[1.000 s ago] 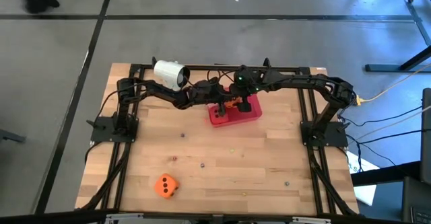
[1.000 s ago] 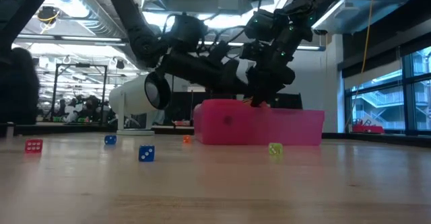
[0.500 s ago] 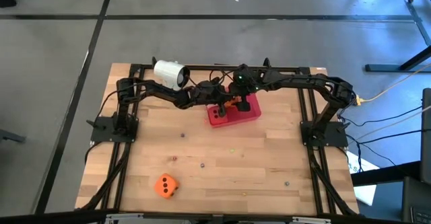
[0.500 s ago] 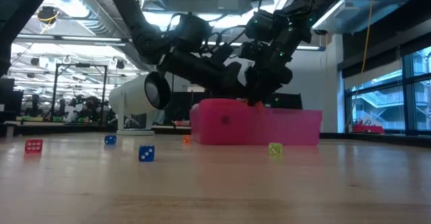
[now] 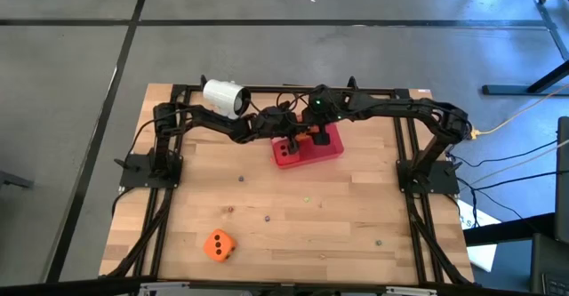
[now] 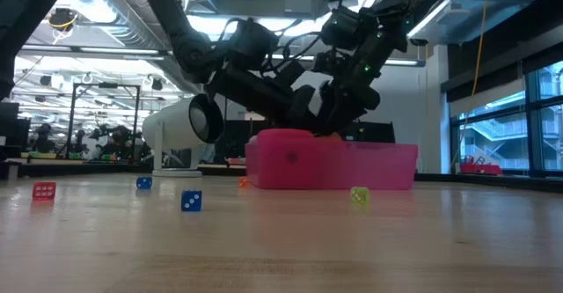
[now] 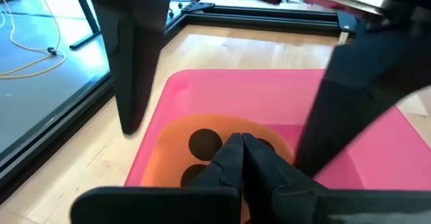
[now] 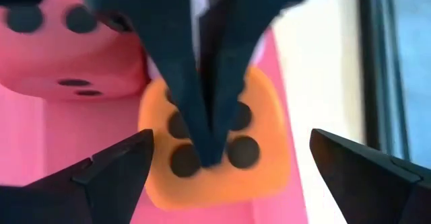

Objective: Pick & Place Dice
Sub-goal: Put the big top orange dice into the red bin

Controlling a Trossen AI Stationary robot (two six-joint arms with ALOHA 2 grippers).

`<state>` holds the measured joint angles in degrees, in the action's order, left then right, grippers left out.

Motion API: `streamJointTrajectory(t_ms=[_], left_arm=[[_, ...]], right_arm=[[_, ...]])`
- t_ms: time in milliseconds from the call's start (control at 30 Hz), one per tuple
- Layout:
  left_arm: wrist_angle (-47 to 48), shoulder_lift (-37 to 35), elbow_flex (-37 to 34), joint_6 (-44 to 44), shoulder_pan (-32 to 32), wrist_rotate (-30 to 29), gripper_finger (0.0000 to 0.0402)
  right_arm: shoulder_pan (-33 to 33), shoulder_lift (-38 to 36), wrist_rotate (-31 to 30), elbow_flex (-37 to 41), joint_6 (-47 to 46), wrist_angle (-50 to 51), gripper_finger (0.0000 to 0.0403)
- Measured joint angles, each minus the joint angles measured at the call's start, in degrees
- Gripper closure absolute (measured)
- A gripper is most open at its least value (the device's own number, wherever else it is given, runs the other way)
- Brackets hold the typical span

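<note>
While both arms meet over the far middle of the tabletop (image 5: 311, 225), hangs low above the red tray (image 5: 330, 149) with fingers spread wide, one at either side of an orange die (image 8: 209, 150) and holding nothing: the right gripper (image 5: 309, 136). Reaches in from the other side with fingers pressed shut, tips down over that same die (image 7: 202, 146) inside the tray (image 7: 269, 96) and gripping nothing: the left gripper (image 5: 283, 139). Stands on a foot near the far left corner, just behind the left arm: a white lamp-like cylinder, its dark mouth turned toward the low camera (image 6: 189, 121). Sits alone near the front left edge, well apart from the tray: a second orange die (image 5: 219, 244). Rests in the tray just beside the first orange die: a pink die (image 8: 74, 42). Lie scattered across the middle of the wood: several tiny coloured dice, among them a red one (image 6: 44, 190), two blue (image 6: 191, 201) and a yellow-green one (image 6: 359, 194) in front of the tray (image 6: 330, 165).
</note>
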<state>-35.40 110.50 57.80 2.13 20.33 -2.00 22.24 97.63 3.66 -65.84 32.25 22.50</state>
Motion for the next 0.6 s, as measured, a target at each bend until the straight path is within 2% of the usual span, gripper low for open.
streamJointTrajectory(t_ms=[100, 333, 600], left_arm=[[1.01, -0.04, 0.02, -0.02, 0.47, 0.02, 0.0400], [1.36, -0.04, 0.00, -1.31, 1.17, -0.20, 0.0399], [-1.66, -0.51, -0.31, -1.31, 1.13, -0.35, 0.0399]], right_arm=[[0.02, -0.95, -2.07, 0.00, 0.20, 0.57, 0.0007], [-0.54, -3.69, -1.80, -0.02, 1.13, 4.79, 0.0007], [-1.09, -5.77, -1.25, -0.02, -5.48, 11.49, 0.0007]])
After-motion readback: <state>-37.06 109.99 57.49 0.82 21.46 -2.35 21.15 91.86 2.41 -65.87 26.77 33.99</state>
